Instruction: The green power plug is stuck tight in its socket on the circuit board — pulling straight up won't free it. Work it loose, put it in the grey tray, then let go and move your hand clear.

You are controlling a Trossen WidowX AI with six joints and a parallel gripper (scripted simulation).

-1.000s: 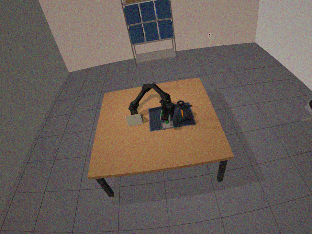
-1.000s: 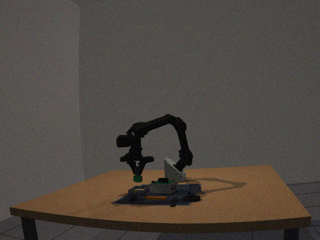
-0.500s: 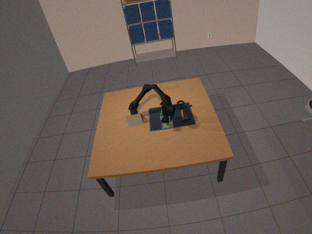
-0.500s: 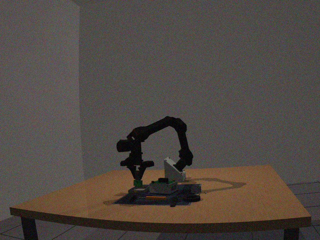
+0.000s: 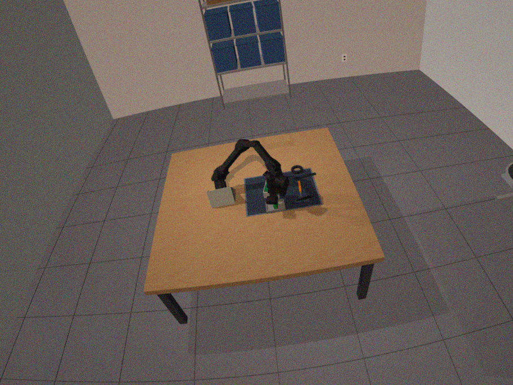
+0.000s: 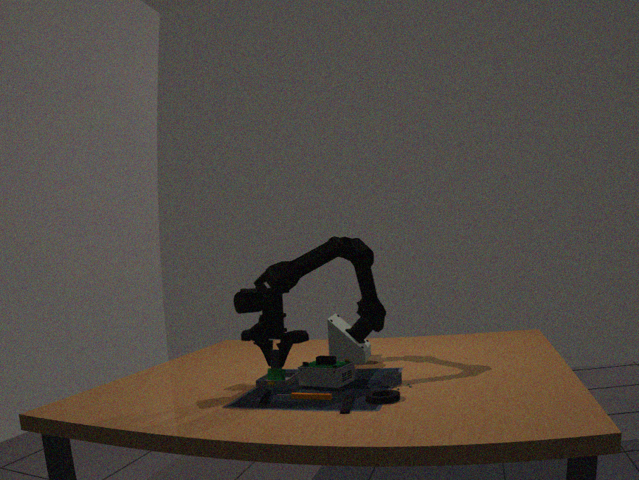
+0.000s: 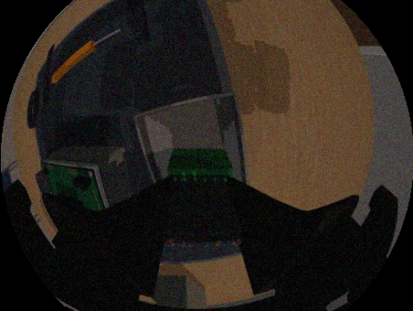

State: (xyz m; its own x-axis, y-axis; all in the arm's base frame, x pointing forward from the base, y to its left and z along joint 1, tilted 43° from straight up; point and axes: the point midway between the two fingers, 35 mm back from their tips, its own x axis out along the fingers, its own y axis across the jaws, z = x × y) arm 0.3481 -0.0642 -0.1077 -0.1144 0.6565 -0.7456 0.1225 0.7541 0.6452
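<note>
My gripper point(image 5: 272, 204) point(image 6: 276, 367) point(image 7: 199, 184) is pinching the green power plug point(image 5: 275, 205) point(image 6: 275, 374) point(image 7: 200, 163), which is out of its socket and low at the grey tray point(image 5: 268, 209) point(image 6: 285, 383) point(image 7: 145, 142), so I judge that I am in the placing step, and next I should settle it inside the tray, open gently and rise straight up. Beside the tray stands the circuit board point(image 5: 265, 188) point(image 6: 338, 363) point(image 7: 73, 185), partly covered by my arm from above, and I cannot tell whether the plug touches the tray's floor, because its underside is hidden.
</note>
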